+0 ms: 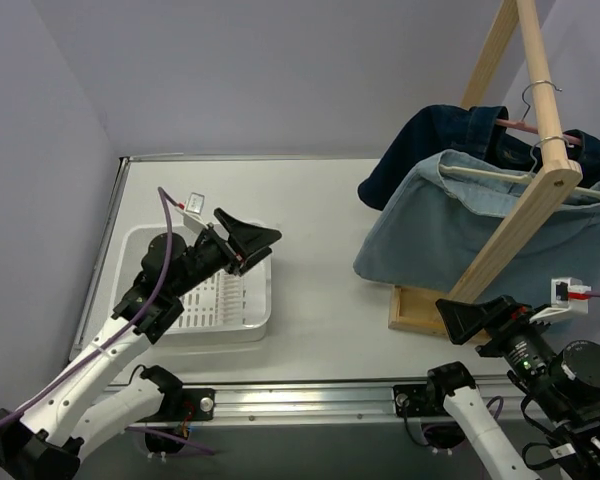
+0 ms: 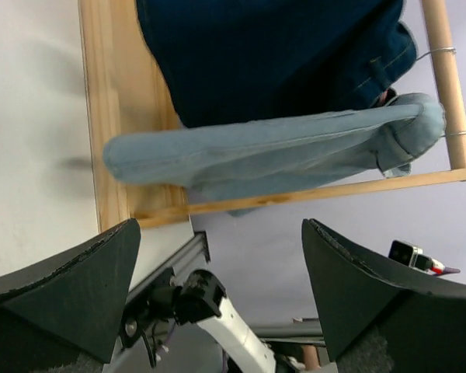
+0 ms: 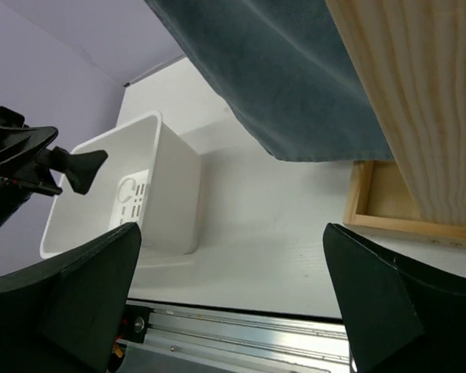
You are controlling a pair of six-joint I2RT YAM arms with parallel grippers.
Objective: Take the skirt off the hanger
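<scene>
Hanging on the hanger [image 1: 480,172], the skirt [image 1: 450,225] runs vertically, hem downward.

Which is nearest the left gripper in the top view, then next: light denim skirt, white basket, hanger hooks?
1. white basket, right at the left gripper.
2. light denim skirt, across the table at right.
3. hanger hooks, top right on the wooden rail.
</scene>
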